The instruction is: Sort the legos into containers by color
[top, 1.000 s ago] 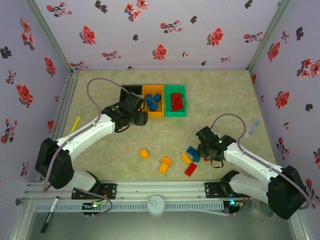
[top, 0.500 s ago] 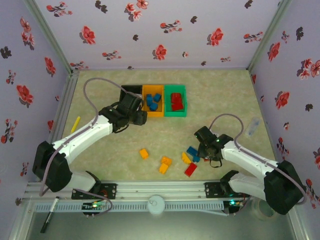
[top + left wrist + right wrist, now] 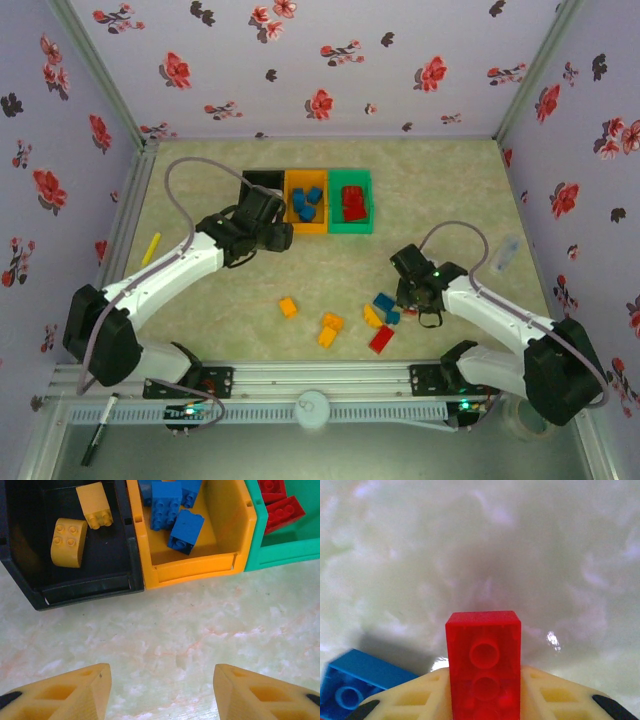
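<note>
left arm: shoulder sits at lower left of the overhead view. The white forearm runs diagonally up and right, and the wrist ends centre-left, just below the bin row.
left gripper (image 3: 159,692): released, yellow fingers (image 3: 75,692) about half open with nothing between them. It hangs over the bare marbled tabletop (image 3: 450,200), pointing at the bin fronts.
right arm: base at lower right of the overhead view. The forearm reaches up and left, and the wrist is bent down toward the table at right of centre.
right gripper (image 3: 412,298): clenched on a small red studded plastic brick (image 3: 483,660). The brick sticks out past the fingertips. I can't tell whether it is off the table.
black plastic open bin (image 3: 135,565): upper left of the left wrist view, holding two yellow-orange bricks (image 3: 68,542).
orange plastic bin (image 3: 195,567): joined to the right of the black one, holding blue bricks (image 3: 166,505).
green plastic bin (image 3: 280,555): right end of the row, holding red bricks (image 3: 282,512).
loose bricks: scattered in the lower centre of the overhead view. They are an orange one (image 3: 288,307), an orange pair (image 3: 329,329), a yellow one (image 3: 372,316), two blue ones (image 3: 384,303) just beside the right gripper, and a red one (image 3: 381,339).
</note>
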Motion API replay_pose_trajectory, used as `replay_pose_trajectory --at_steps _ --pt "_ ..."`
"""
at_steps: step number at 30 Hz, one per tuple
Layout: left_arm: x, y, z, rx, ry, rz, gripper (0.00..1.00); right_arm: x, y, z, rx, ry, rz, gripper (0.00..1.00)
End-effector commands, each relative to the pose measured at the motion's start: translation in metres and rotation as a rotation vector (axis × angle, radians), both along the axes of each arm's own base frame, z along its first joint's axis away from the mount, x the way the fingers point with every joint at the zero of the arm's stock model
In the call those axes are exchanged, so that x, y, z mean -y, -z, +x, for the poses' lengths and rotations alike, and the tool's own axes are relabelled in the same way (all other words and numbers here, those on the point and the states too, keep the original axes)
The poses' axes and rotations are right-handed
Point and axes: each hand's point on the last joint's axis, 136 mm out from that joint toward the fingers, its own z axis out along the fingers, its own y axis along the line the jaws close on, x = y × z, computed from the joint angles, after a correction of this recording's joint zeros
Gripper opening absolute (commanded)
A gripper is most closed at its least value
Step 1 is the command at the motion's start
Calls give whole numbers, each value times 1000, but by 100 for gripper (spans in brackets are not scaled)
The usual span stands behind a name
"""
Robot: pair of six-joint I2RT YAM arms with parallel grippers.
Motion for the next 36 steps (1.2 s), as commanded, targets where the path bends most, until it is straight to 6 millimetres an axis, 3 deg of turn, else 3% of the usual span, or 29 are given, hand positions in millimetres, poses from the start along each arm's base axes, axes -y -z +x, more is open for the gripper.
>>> replay_pose_trajectory --at_steps 1,7,17,21,26,36 --pt "-12 -5 -3 14 -34 6 56 -4 -25 30 92 -21 -11 34" --pt "-14 -6 -6 13 -38 2 56 -22 -60 77 212 -47 21 34" --pt "-17 -7 -11 5 -41 3 56 -90 -122 180 402 -145 121 33" --pt "-17 -8 -13 5 -39 2 56 -115 -124 216 417 -185 134 32" --pt "-18 -9 -16 5 -33 4 56 -141 -115 247 401 -225 153 32" --pt "-18 -12 -16 9 -27 7 56 -154 -105 262 380 -246 157 33"
